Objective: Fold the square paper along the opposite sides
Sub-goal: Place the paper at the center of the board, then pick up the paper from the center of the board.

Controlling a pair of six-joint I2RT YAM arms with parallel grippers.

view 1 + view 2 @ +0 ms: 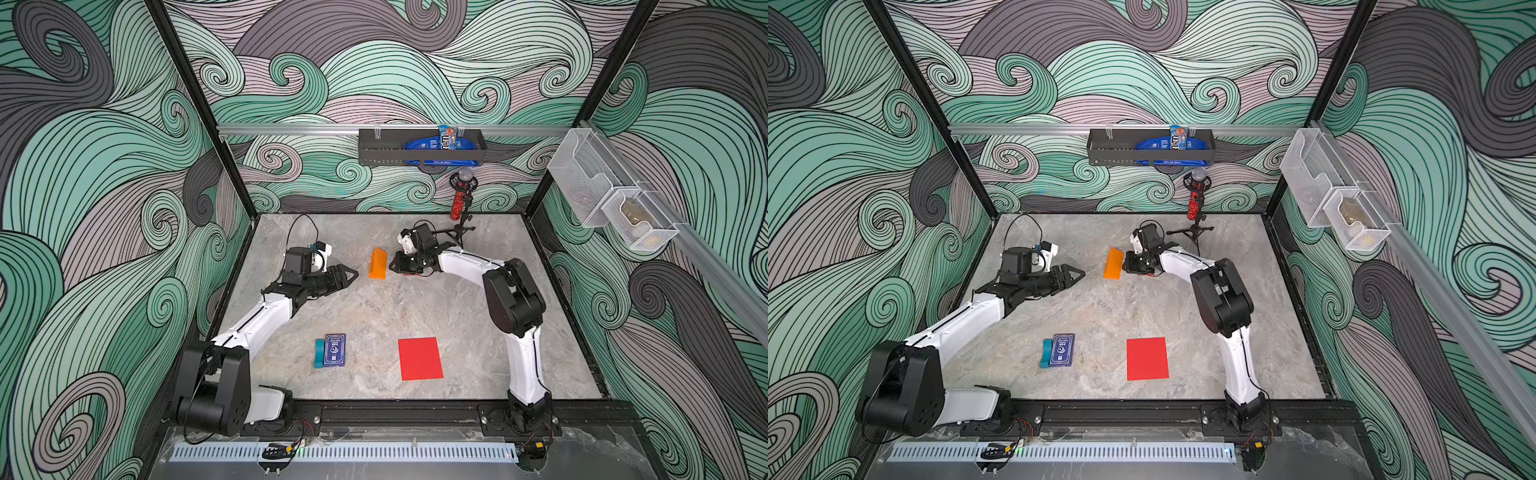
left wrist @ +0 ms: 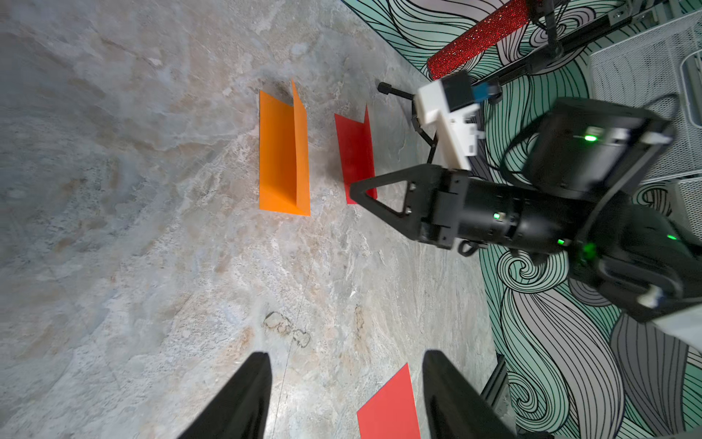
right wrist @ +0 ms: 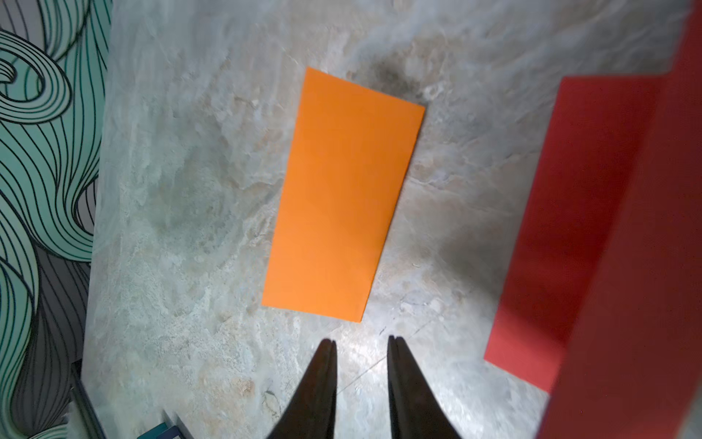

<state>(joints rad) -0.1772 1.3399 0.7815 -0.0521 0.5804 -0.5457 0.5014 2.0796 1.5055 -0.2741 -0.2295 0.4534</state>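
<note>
My right pincer [image 3: 361, 340] stood with its jaws parted, only bare table [image 1: 374, 316] showing between the fingers, nothing gripped. In both top views the orange paper [image 1: 377, 264] lay just at its 9 o'clock, close but not touching. It was folded in half, the upper leaf sprung up off the lower one. Beside the orange one, on the side nearer my right arm, both wrist views showed a folded red paper [image 2: 355, 152], likewise with one leaf raised. The top views hid it under my right wrist. My left pincer [image 1: 353, 274] hung at the orange paper's 9 o'clock, short of it, jaws wide and empty, tips pointing toward 3 o'clock. With the table's middle as dial centre, the orange paper sat at about 12 o'clock. A flat, unfolded red square paper [image 1: 419, 358] lay at 5 o'clock near the front edge. A dark blue card box [image 1: 334, 350] sat at 7 o'clock with a teal block [image 1: 319, 353] just beside it. A red microphone on a tripod [image 1: 458, 203] stood at 1 o'clock by the back wall.
</note>
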